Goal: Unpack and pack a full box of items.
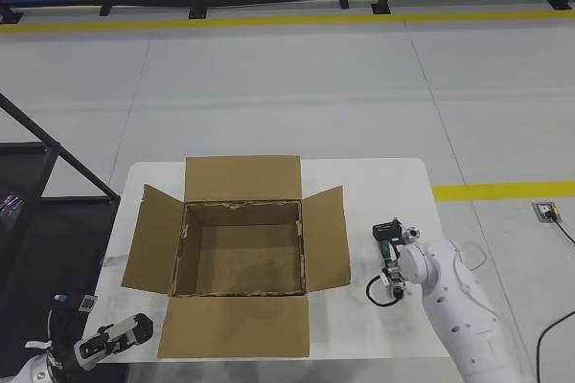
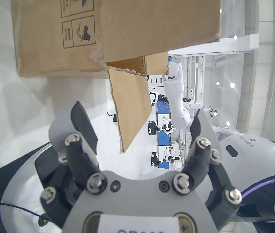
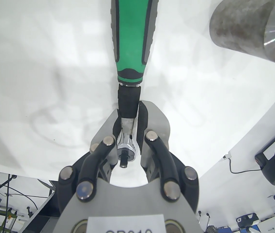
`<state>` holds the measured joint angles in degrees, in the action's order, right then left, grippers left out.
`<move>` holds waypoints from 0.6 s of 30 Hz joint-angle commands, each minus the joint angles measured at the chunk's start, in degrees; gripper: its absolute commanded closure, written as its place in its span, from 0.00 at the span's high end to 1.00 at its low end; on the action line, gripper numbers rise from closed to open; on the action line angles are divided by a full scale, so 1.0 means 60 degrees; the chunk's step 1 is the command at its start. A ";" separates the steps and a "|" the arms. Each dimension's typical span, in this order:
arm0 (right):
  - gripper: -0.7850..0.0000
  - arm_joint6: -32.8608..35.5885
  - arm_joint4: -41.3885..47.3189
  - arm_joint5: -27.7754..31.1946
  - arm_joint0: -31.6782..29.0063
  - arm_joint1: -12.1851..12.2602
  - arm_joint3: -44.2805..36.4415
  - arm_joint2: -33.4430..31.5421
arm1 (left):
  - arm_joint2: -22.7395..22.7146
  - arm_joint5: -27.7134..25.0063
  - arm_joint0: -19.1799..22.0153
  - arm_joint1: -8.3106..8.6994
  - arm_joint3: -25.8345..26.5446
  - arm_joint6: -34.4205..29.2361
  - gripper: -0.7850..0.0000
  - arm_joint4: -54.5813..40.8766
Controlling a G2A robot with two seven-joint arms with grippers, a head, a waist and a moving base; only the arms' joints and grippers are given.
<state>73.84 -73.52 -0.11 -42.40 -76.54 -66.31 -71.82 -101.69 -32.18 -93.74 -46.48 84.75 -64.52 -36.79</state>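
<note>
Left tool (image 2: 139,112), spread wide, hangs off the near-left corner of the open brown cardboard box (image 1: 241,178) on the white counter (image 1: 383,187); right of the box, right tool (image 3: 130,113) is closing around a green-handled ratchet wrench (image 3: 133,37).

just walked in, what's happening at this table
The right gripper is closing around the metal neck of a green-handled ratchet wrench, on the right side of the white table, next to a metal cylinder. The cardboard box in the middle has all four flaps open and nothing visible inside. The left gripper is open and empty by the box's near-left corner.
</note>
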 commanded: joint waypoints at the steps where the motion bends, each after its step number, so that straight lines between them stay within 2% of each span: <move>1: 0.21 -0.0008 0.0016 0.0018 0.0070 -0.0010 0.0115 0.0048 | 0.0000 0.0000 0.0000 0.0000 0.0000 0.0000 1.00 0.0000; 2: 0.18 -0.0012 0.0024 0.0015 0.0107 -0.0014 0.0180 0.0071 | 0.0000 0.0000 0.0000 0.0000 0.0000 0.0000 1.00 0.0000; 5: 0.00 -0.0047 0.0047 0.0007 0.0217 -0.0024 0.0347 0.0113 | 0.0000 0.0000 0.0000 0.0000 0.0000 0.0000 1.00 0.0000; 9: 0.00 -0.0158 0.0020 -0.0104 0.0250 -0.0002 0.0230 0.0035 | 0.0000 0.0000 0.0000 0.0000 0.0000 0.0000 1.00 0.0000; 12: 0.00 -0.0191 -0.0109 -0.0252 0.0059 0.0065 -0.0377 -0.0175 | 0.0000 0.0000 0.0000 0.0000 0.0000 0.0000 1.00 0.0000; 15: 0.00 -0.0243 -0.0252 -0.0315 -0.0401 0.0177 -0.1558 -0.0562 | 0.0000 0.0000 0.0000 0.0000 0.0000 0.0000 1.00 0.0000; 18: 0.00 -0.0456 -0.0350 -0.0437 -0.1172 0.0298 -0.3319 -0.1101 | 0.0000 0.0000 0.0000 0.0000 0.0000 0.0000 1.00 0.0000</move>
<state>71.66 -75.43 -2.43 -47.78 -74.96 -81.89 -77.29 -101.69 -32.18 -93.74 -46.48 84.75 -64.52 -36.79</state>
